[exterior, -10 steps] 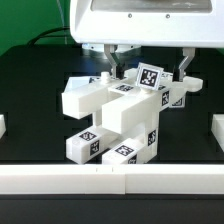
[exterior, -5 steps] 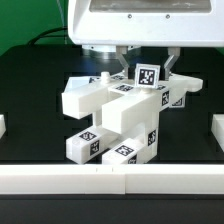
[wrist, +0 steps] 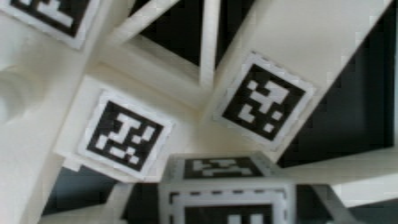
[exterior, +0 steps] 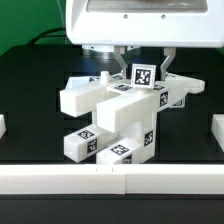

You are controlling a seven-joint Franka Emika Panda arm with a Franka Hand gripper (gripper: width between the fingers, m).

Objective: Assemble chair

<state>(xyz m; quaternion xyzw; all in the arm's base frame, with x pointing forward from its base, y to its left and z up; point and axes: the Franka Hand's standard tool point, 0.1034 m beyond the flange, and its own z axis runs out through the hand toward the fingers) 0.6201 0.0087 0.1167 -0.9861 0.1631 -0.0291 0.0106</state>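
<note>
The chair's white parts (exterior: 120,115) stand joined in a cluster at the middle of the black table, each carrying black-and-white tags. At the cluster's top rear, a tagged upright part (exterior: 146,76) sits between the fingers of my gripper (exterior: 144,68), which comes down from above and is shut on it. A notched block (exterior: 85,96) juts toward the exterior view's left. Lower tagged blocks (exterior: 110,145) face the front. The wrist view is filled by tagged white faces (wrist: 263,98) and crossing bars (wrist: 151,30). A tagged block top (wrist: 221,168) lies between my gripper's fingers (wrist: 217,198).
A low white rail (exterior: 110,181) runs along the table's front edge. White blocks stand at the exterior view's left edge (exterior: 2,126) and right edge (exterior: 217,132). The arm's large white body (exterior: 150,22) hangs over the rear of the scene.
My fingers have come in from wide apart and closed on the tagged upright part. That part has shifted slightly toward the exterior view's left.
</note>
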